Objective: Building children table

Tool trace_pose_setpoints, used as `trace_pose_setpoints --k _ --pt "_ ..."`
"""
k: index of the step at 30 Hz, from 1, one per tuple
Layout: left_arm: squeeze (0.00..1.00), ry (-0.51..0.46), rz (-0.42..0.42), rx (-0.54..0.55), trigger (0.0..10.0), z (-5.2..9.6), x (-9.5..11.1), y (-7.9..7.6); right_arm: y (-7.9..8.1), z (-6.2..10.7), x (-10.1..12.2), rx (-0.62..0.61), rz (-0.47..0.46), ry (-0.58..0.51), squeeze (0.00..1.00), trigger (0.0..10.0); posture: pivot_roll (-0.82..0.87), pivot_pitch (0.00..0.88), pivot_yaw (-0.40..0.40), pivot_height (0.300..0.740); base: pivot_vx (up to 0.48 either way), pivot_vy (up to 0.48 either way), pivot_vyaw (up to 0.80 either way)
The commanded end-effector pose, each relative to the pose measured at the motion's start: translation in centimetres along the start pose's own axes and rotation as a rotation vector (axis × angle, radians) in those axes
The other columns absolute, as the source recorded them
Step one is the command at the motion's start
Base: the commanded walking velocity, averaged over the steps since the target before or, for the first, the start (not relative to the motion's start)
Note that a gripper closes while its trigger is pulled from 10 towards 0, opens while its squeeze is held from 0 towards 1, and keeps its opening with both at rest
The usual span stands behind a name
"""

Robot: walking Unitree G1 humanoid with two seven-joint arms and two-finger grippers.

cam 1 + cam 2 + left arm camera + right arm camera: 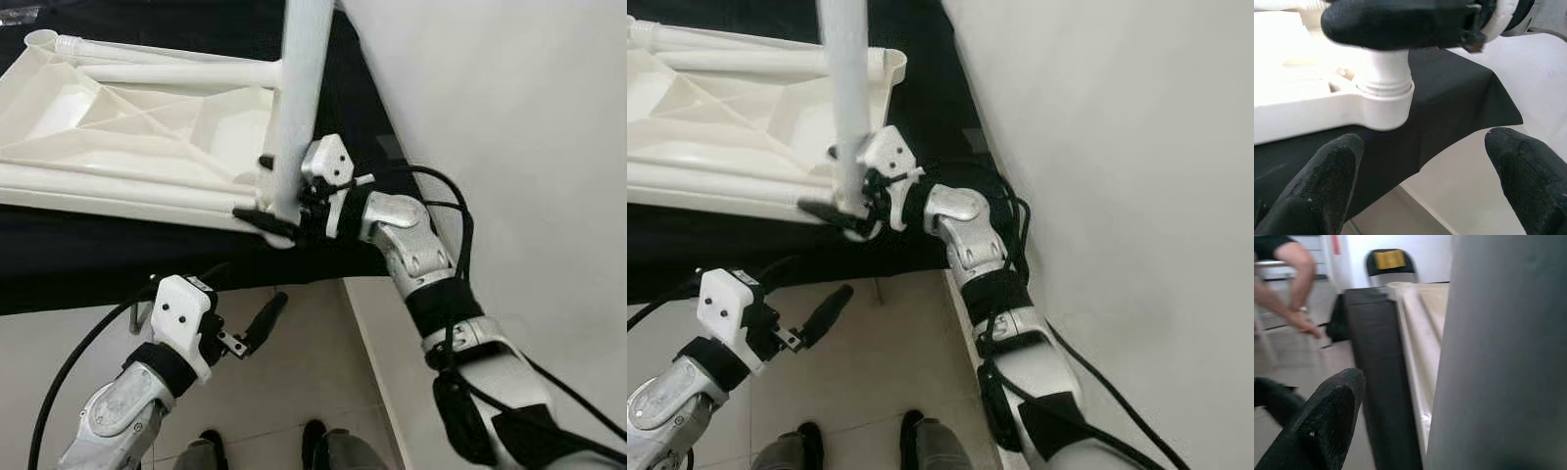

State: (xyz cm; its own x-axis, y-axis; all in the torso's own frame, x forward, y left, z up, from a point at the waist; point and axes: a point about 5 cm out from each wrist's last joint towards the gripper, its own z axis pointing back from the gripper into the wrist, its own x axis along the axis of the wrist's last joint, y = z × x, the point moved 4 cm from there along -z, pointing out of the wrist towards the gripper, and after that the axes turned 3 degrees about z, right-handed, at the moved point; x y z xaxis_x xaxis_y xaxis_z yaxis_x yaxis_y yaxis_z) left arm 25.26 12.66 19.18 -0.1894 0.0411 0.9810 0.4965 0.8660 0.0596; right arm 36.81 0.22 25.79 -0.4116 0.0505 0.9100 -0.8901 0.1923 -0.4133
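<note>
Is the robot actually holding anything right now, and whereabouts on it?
No. The right gripper is open around the upright white table leg near its bottom end, just above the corner socket of the upturned tabletop. The left gripper holds nothing.

The left gripper (1422, 171) is hovering with its two black fingers (1317, 186) spread wide apart, holding nothing. Beyond them, a white table leg (1385, 66) is standing in the round corner socket (1383, 105) of the white plastic tabletop (1298, 107), which is lying on a black cloth (1449, 98). The right gripper's black finger (1396, 24) is across the leg but clear of it.
</note>
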Motion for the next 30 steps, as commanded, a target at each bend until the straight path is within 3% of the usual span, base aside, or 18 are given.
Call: trace_pose_setpoints --k 1,2,3,4,10,19,21,22,23,24,25,26,27,29,30 --pt "0.0 0.016 0.006 0.002 10.0 0.3 -0.4 -0.3 1.0 -0.6 -0.3 0.072 -0.013 -0.005 0.0 10.0 0.14 0.286 -0.149 0.74 0.0 0.0 0.0" --pt "0.0 0.018 0.005 0.002 10.0 0.4 -0.4 -0.3 0.6 -0.7 0.1 0.073 -0.033 -0.022 0.0 6.9 0.15 0.293 -0.148 0.74 0.0 0.0 0.0" --pt "0.0 0.018 0.005 0.002 10.0 0.4 -0.4 -0.3 0.6 -0.7 0.1 0.073 -0.033 -0.022 0.0 6.9 0.15 0.293 -0.148 0.74 0.0 0.0 0.0" --pt "0.0 0.02 0.006 0.003 10.0 0.5 -0.4 -0.3 0.4 -0.7 0.5 0.094 -0.056 -0.043 0.0 0.0 0.15 0.296 -0.147 0.74 0.0 0.0 0.0" --pt "0.0 0.03 0.007 0.002 10.0 0.8 -0.5 -0.4 -0.1 -0.5 1.1 0.131 -0.104 -0.081 0.0 0.0 0.16 0.308 -0.139 0.74 0.0 0.0 0.0" --pt "0.0 0.034 0.008 0.001 10.0 0.8 -0.5 -0.4 -0.4 0.9 -0.5 0.077 -0.113 -0.054 0.0 0.0 0.15 0.318 -0.137 0.74 0.0 0.0 0.0" --pt "0.0 0.036 0.013 -0.004 10.0 0.8 -0.5 -0.4 -1.1 1.9 -2.6 -0.092 -0.13 0.007 0.0 0.0 0.14 0.324 -0.134 0.74 0.0 0.0 0.0" --pt "0.0 0.036 0.013 -0.004 10.0 0.8 -0.5 -0.4 -1.1 1.9 -2.6 -0.092 -0.13 0.007 0.0 0.0 0.14 0.324 -0.134 0.74 0.0 0.0 0.0" --pt "0.0 0.038 0.015 -0.006 10.0 0.9 -0.6 -0.5 -1.6 2.3 -4.7 -0.268 -0.169 0.089 0.0 0.0 0.14 0.326 -0.134 0.74 0.0 0.0 0.0" --pt "0.0 0.038 0.015 -0.006 10.0 0.9 -0.6 -0.5 -1.6 2.3 -4.7 -0.268 -0.169 0.089 0.0 0.0 0.14 0.326 -0.134 0.74 0.0 0.0 0.0" --pt "0.0 0.04 0.015 -0.009 10.0 0.9 -0.6 -0.4 -2.6 4.5 -8.6 -0.673 -0.221 0.297 0.0 0.0 0.14 0.331 -0.134 0.74 0.0 0.0 0.0" --pt "0.0 0.042 0.012 -0.009 10.0 1.0 -0.5 -0.3 -0.8 5.3 -10.3 -0.811 -0.239 0.389 0.0 0.0 0.16 0.342 -0.128 0.74 0.0 0.0 0.0" --pt "0.0 0.042 0.012 -0.009 10.0 1.0 -0.5 -0.3 -0.8 5.3 -10.3 -0.811 -0.239 0.389 0.0 0.0 0.16 0.342 -0.128 0.74 0.0 0.0 0.0" --pt "0.0 0.045 0.01 -0.002 10.0 1.2 -0.5 0.0 1.6 5.3 -10.5 -0.914 -0.257 0.412 0.0 0.0 0.14 0.33 -0.122 0.74 0.0 0.0 0.0" --pt "0.0 0.045 0.01 -0.002 10.0 1.2 -0.5 0.0 1.6 5.3 -10.5 -0.914 -0.257 0.412 0.0 0.0 0.14 0.33 -0.122 0.74 0.0 0.0 0.0"
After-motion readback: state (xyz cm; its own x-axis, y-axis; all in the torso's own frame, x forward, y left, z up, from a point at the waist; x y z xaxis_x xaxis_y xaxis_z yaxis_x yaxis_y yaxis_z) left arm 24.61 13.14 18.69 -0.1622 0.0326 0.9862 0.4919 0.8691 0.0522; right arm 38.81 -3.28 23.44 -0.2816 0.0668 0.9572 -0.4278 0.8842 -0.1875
